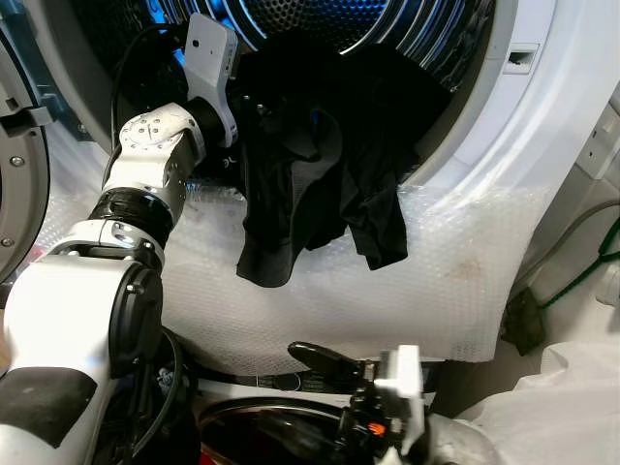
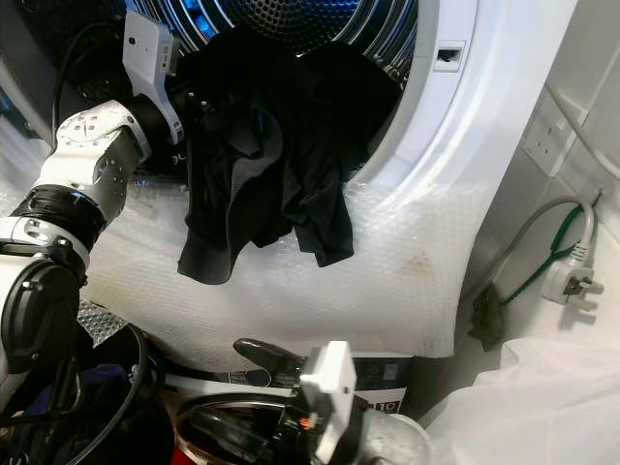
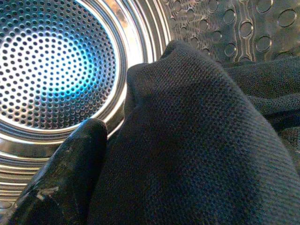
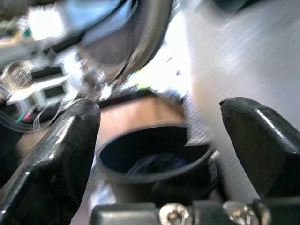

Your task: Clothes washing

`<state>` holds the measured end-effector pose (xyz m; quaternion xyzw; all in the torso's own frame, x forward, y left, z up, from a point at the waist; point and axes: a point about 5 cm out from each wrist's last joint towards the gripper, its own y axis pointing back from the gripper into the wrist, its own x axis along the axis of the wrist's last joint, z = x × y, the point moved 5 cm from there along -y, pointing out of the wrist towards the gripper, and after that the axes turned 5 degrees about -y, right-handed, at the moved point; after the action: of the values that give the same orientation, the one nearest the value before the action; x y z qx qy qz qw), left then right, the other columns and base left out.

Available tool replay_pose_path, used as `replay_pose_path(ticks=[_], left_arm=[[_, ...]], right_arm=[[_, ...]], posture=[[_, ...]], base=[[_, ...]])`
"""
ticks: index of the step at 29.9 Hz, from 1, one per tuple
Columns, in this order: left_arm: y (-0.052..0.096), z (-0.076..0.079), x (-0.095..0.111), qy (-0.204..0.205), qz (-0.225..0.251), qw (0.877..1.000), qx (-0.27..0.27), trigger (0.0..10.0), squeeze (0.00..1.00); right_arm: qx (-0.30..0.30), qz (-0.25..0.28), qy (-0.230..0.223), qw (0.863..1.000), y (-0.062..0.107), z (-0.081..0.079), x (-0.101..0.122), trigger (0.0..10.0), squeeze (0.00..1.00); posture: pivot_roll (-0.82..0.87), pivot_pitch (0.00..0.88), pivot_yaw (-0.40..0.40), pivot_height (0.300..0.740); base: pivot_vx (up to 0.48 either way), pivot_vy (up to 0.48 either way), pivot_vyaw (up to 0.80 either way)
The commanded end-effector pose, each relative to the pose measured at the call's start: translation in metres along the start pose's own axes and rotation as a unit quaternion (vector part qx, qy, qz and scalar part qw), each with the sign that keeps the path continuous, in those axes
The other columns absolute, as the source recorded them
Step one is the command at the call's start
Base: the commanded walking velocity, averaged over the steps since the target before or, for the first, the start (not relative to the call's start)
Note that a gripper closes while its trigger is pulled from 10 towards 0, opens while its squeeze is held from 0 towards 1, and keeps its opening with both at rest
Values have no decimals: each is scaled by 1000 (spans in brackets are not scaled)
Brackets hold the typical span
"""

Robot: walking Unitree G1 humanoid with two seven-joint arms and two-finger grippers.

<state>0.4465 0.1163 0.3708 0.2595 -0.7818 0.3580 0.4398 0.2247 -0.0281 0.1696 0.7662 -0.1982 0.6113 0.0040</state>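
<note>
1. Black garment (image 1: 320,165) draped over the lip of the washing machine (image 1: 542,116) opening; one end inside the perforated drum (image 3: 51,70), the other hanging down over the bubble wrap (image 1: 436,281) on the front panel.
2. Left end effector (image 1: 254,107) reaches into the opening, against the cloth; one finger (image 3: 65,178) touches the fabric. Grip: cannot tell.
3. Right end effector (image 4: 159,136) low, below the machine, fingers spread, holding nothing.

One white front-loading washing machine (image 2: 504,87) with one perforated steel drum (image 3: 51,70). One black knit garment (image 1: 320,155) draped over the drum's lower rim. One sheet of clear bubble wrap (image 1: 426,281) across the machine's front. Two white robot arms: one left (image 1: 145,184), one right (image 2: 329,397). One white wall socket (image 2: 547,136). One white plug (image 2: 572,281) on one grey cable.
</note>
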Motion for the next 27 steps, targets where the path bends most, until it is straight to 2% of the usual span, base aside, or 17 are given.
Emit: replay_pose_path(ticks=[1,3,4,6,8,10,14,17,19,22,27], left_arm=[[6,6,-25,13,-42,999,-10,10000,1000],[5,6,-25,13,-41,999,-9,10000,1000],[5,7,-25,14,-41,999,-10,10000,1000],[5,7,-25,15,-41,999,-10,10000,1000],[5,8,-26,16,-41,999,-11,10000,1000],[5,9,-27,17,-40,999,-11,10000,1000],[4,11,-26,18,-38,999,-14,10000,1000],[3,11,-25,18,-36,999,-15,10000,1000],[2,12,-24,19,-34,999,-16,10000,1000],[2,13,-24,22,-32,999,-19,10000,1000],[4,13,-26,21,-33,999,-21,10000,1000]], right_arm=[[-2,50,15,999,-3,2,28,10000,0],[1,66,15,998,-3,2,36,10000,0],[3,86,15,996,-4,1,48,10000,0],[2,93,18,995,-5,1,52,10000,0],[-39,103,35,993,-11,13,59,10000,0],[-44,103,38,993,-15,15,60,10000,0],[1,84,31,996,-28,-1,53,10000,0],[-3,67,42,997,-32,1,48,10000,0],[-15,61,52,997,-46,8,44,10000,0],[-12,52,81,995,-59,8,44,10000,0],[-10,59,92,994,-68,9,49,10000,0]], posture=[[-82,0,21,740],[-83,0,23,740],[-82,0,20,740],[-82,0,20,740],[-82,0,20,740],[-87,0,22,740],[-82,0,21,740],[-80,0,20,740],[-82,0,23,740],[-77,0,25,740],[-75,0,25,740]], base=[[0,0,0],[0,0,0],[0,0,0],[0,0,0],[0,0,0],[0,0,0],[0,0,0],[0,0,0],[0,0,0],[0,0,0],[0,0,0]])
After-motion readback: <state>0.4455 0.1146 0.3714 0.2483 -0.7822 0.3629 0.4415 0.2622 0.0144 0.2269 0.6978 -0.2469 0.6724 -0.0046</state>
